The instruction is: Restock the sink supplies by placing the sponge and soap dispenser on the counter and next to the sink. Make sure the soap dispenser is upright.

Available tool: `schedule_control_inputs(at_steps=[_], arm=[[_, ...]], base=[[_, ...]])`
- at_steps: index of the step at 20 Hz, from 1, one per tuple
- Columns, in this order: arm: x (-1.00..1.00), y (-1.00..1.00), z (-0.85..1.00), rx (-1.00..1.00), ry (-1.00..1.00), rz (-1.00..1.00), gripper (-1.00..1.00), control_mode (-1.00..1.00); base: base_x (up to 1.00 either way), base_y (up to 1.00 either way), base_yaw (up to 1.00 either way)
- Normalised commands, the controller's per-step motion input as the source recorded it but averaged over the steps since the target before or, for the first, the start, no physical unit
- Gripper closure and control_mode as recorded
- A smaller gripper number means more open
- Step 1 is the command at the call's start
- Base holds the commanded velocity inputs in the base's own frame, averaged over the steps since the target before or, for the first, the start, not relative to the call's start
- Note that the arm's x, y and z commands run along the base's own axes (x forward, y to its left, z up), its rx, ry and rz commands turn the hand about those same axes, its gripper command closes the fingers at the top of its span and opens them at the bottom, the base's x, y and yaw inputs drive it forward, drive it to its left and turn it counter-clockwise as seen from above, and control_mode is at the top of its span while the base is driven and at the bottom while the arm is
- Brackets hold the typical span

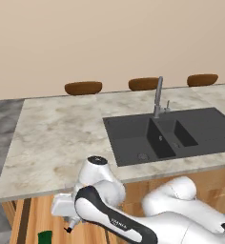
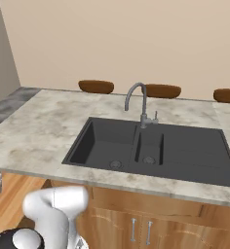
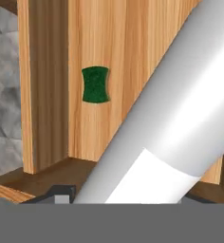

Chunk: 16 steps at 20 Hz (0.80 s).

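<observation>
The green sponge [image 3: 95, 84] lies flat on a wooden surface low down, below counter height; it also peeks in at the bottom edge as the sponge [image 1: 45, 236]. My gripper [image 1: 69, 228] hangs low beside the cabinet front, a short way right of the sponge and not touching it. One dark fingertip [image 3: 54, 193] shows at the bottom left of the hand view, another at the far right, wide apart and holding the white soap dispenser. The marble counter [image 1: 52, 133] carries the dark double-basin sink [image 1: 133, 138] with its metal faucet [image 1: 158, 97]. The soap dispenser is in my gripper.
Three brown stool seats [image 1: 83, 87] stand behind the counter's far edge. Light wooden cabinet doors with metal handles [image 2: 132, 228] sit under the sink. Grey stone floor [image 3: 4, 95] borders the wood at the left. The white soap dispenser [image 3: 171, 123] crosses the hand view.
</observation>
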Motion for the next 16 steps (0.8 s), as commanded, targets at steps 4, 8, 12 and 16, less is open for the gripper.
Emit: schedule_control_inputs(at_steps=[4,8,12,16], arm=[[0.16,-0.90,0.99,0.56,-0.02,0.00,1.00,-1.00],[0.53,-0.95,1.00,0.61,0.03,0.03,1.00,-1.00],[0.81,-0.91,0.83,0.60,0.08,0.02,1.00,-1.00],[0.94,-0.94,0.73,0.51,0.21,0.08,1.00,-1.00]], base=[[0.00,0.00,0.00],[0.00,0.00,0.00],[0.00,0.00,0.00],[0.00,0.00,0.00]])
